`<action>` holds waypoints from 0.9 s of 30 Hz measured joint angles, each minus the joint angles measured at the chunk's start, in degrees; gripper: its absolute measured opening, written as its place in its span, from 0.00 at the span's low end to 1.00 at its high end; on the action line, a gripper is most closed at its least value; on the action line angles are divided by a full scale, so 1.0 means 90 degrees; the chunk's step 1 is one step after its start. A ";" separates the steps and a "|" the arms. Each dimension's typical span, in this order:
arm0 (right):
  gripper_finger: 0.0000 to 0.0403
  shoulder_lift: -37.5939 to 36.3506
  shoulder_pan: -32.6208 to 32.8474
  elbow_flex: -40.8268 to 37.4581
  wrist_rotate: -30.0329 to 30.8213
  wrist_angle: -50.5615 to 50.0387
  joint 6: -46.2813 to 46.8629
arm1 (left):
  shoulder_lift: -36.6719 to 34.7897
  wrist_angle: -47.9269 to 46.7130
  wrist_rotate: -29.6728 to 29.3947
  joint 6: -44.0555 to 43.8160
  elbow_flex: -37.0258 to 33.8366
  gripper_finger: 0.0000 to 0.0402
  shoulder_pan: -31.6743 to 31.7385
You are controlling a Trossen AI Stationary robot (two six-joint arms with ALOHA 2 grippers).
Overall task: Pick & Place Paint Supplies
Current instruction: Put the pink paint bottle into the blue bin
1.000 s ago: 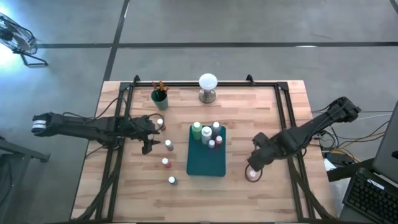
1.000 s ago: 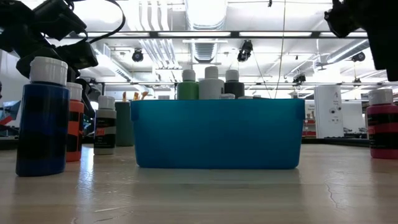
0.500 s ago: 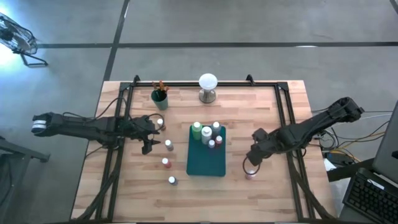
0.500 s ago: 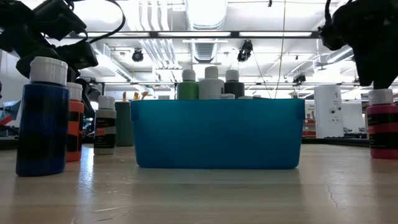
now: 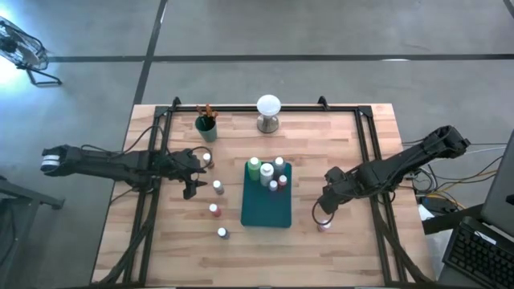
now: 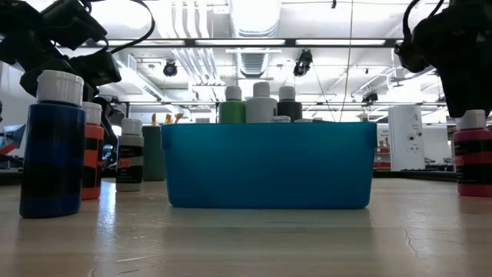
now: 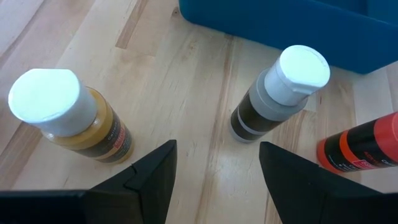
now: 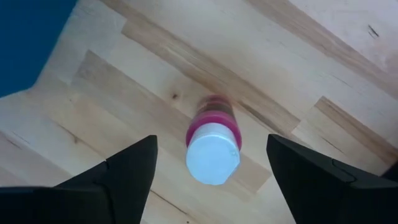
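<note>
A magenta-red paint bottle with a white cap stands upright on the wood to the right of the teal tray. My right gripper hangs open straight above it, pointing down, one finger on either side of the cap and clear of it; the bottle also shows in the high view. Several capped bottles stand in the tray's far end. My left gripper waits open left of the tray, between a yellow-brown bottle and a dark bottle.
Two more bottles stand left of the tray. A green cup with brushes and a white ball on a metal base stand at the far edge. Black frame rails run along the table's sides.
My right gripper has come down and shifted slightly toward the table's left, ending over the magenta-red bottle, its fingers still open. The bottle has kept its place.
</note>
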 joint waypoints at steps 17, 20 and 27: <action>0.59 0.0253 -0.0039 -0.0100 -0.0112 0.0034 0.0017 | 0.0000 0.0002 0.0002 0.0000 0.0000 0.58 0.0000; 0.57 0.0253 -0.0039 -0.0100 -0.0114 0.0032 0.0017 | 0.0000 0.0001 0.0001 0.0000 0.0000 0.58 0.0002; 0.52 0.0253 -0.0039 -0.0100 -0.0112 0.0025 -0.0007 | 0.0001 -0.0001 0.0001 0.0000 0.0000 0.58 0.0000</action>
